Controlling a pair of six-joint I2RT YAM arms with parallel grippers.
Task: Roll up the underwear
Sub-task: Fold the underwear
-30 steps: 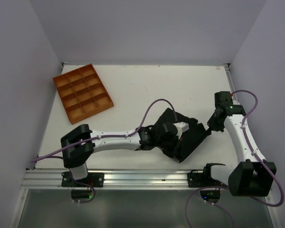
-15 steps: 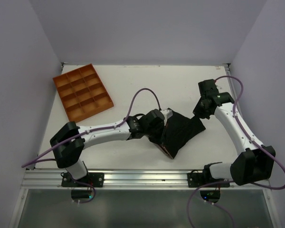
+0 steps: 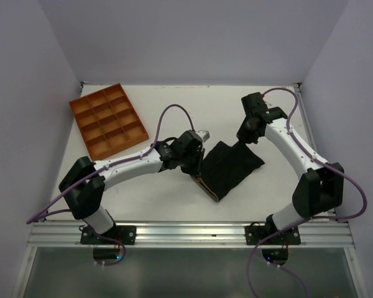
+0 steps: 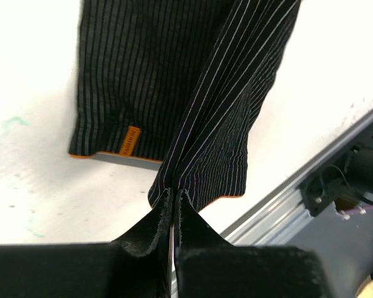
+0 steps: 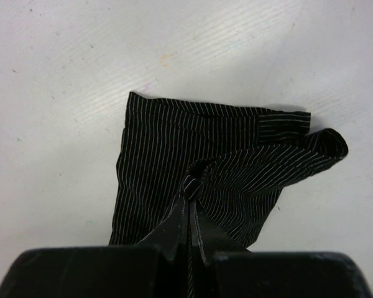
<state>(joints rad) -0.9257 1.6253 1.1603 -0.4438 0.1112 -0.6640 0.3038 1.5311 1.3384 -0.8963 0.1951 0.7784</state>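
The underwear [image 3: 231,167], black with thin pale stripes and an orange hem, is lying on the white table [image 3: 186,108], a little right of the middle, and it is partly folded over itself. The left gripper [image 4: 174,197] is pinching a raised fold near the hem, with its jaws closed tight on the cloth. The right gripper [image 5: 189,200] is clamping the opposite edge the same way. An orange compartment tray [image 3: 109,119] is sitting well apart, at the far left.

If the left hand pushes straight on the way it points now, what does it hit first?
The underwear: the left hand is shut on a pinch of its edge, and the rest of the cloth lies spread right ahead on the table. Depth beyond is unclear.
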